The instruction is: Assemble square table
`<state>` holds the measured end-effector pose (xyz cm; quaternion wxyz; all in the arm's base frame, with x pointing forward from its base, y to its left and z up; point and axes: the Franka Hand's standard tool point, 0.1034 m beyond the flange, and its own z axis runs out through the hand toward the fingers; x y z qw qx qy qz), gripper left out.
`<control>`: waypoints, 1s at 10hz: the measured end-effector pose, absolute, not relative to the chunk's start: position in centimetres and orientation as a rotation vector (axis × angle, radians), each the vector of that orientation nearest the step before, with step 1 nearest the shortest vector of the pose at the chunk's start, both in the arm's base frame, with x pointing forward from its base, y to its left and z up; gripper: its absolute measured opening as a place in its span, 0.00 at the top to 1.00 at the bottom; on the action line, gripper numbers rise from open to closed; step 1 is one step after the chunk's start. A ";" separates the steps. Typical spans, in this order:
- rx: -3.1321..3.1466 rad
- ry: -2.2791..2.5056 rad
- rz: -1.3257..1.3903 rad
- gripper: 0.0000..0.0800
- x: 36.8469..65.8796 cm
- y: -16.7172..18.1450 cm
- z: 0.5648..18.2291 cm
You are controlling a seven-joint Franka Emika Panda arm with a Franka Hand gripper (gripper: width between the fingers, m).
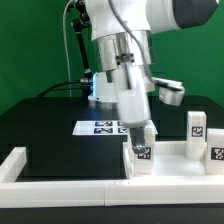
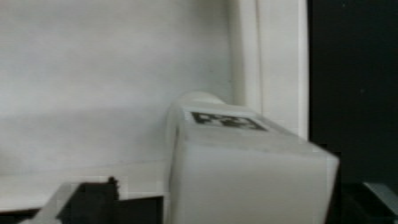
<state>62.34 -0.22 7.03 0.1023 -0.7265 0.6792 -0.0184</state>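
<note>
My gripper (image 1: 141, 133) is opening around a short white leg (image 1: 142, 157) with a black-and-white tag that stands upright at the corner of the square table top (image 1: 176, 163) nearest the exterior view's left. In the wrist view the leg (image 2: 240, 150) stands between my dark fingers (image 2: 84, 203) with a gap at the left, with the top's flat white face (image 2: 98, 90) and raised rim (image 2: 276, 50) behind it. I cannot tell whether the leg's lower end sits in the corner socket. Two more tagged legs (image 1: 196, 124) (image 1: 218, 152) stand at the exterior view's right.
The marker board (image 1: 103, 127) lies on the black surface behind the top. A long white bar (image 1: 22, 167) edges the black surface at the exterior view's left and front. A green wall stands behind the arm.
</note>
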 end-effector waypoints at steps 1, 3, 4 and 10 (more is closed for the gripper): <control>-2.324 1.813 -0.085 0.28 62.5 0.3 7.2; -2.492 1.597 -0.111 0.20 62.5 0.6 7.2; -2.538 1.526 -0.119 0.19 62.5 0.6 7.1; -2.917 0.825 -0.183 0.19 62.6 1.0 7.1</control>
